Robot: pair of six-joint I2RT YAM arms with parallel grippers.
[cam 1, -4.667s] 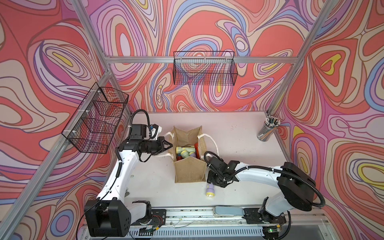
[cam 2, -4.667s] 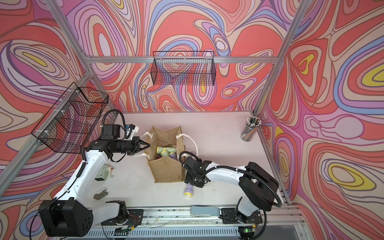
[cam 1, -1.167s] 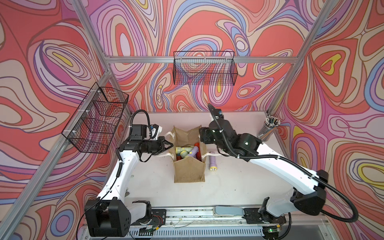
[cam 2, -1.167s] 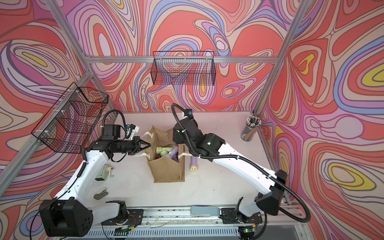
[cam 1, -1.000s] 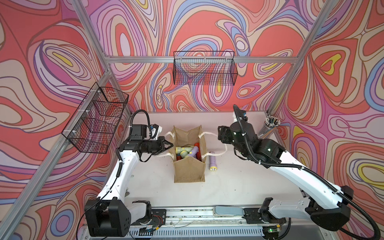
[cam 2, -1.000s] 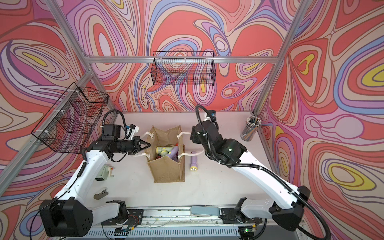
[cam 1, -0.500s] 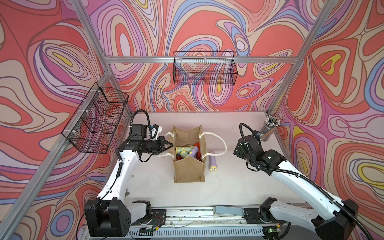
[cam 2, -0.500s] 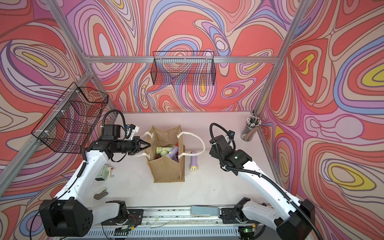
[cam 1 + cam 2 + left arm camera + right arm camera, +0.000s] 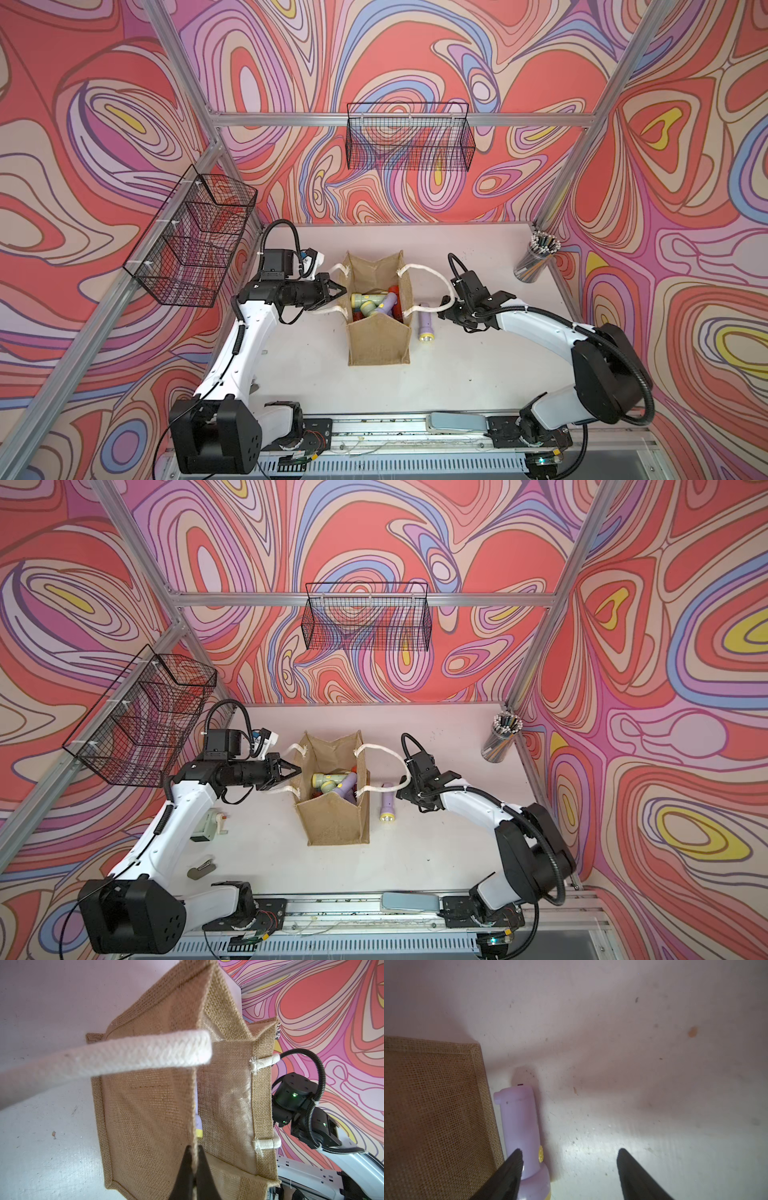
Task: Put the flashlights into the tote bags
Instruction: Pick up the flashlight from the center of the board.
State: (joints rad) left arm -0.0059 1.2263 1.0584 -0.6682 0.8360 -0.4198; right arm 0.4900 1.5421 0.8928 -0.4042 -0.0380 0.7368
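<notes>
The tan tote bag (image 9: 378, 345) stands open mid-table, and pale green (image 9: 365, 300), lilac and red flashlights lie inside it. My left gripper (image 9: 338, 289) is shut on the bag's left rim; in the left wrist view the fingertips (image 9: 188, 1159) pinch the burlap edge (image 9: 145, 1095). A lilac flashlight (image 9: 426, 324) with a yellow head lies on the table against the bag's right side. Just right of it, low over the table, my right gripper (image 9: 445, 311) is open. In the right wrist view its open jaws (image 9: 570, 1150) have one finger over the flashlight (image 9: 520, 1120) and bare table between them.
A white rope handle (image 9: 432, 277) loops from the bag toward my right gripper. A cup of pencils (image 9: 534, 259) stands at the back right corner. Black wire baskets hang on the back wall (image 9: 409, 139) and left rail (image 9: 195, 245). A small pale device (image 9: 208, 825) and a clip (image 9: 201, 868) lie front left.
My right arm swung away from above the bag, out to the right, then came down low beside the lilac flashlight, jaws open. The left gripper kept its hold on the bag rim.
</notes>
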